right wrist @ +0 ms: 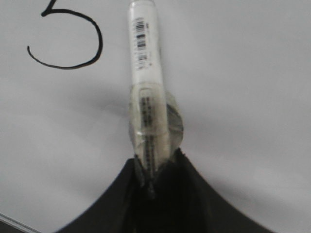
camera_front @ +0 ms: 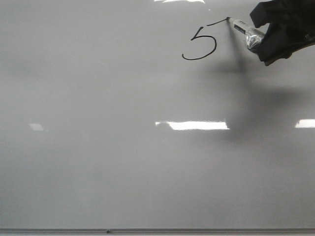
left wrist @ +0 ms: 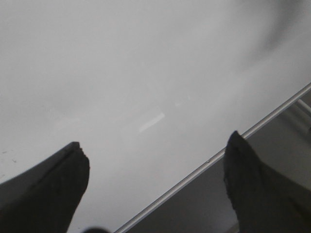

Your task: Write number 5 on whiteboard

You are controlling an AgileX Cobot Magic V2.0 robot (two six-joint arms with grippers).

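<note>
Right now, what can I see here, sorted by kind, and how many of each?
Whiteboard: 1
Marker, held by the right gripper: 1
Written digit, the number 5: 1
Robot grippers: 2, counting the left gripper, open and holding nothing
Total: 5

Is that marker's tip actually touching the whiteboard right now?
Touching: in the front view the marker tip meets the whiteboard at the end of the number 5 top stroke.
</note>
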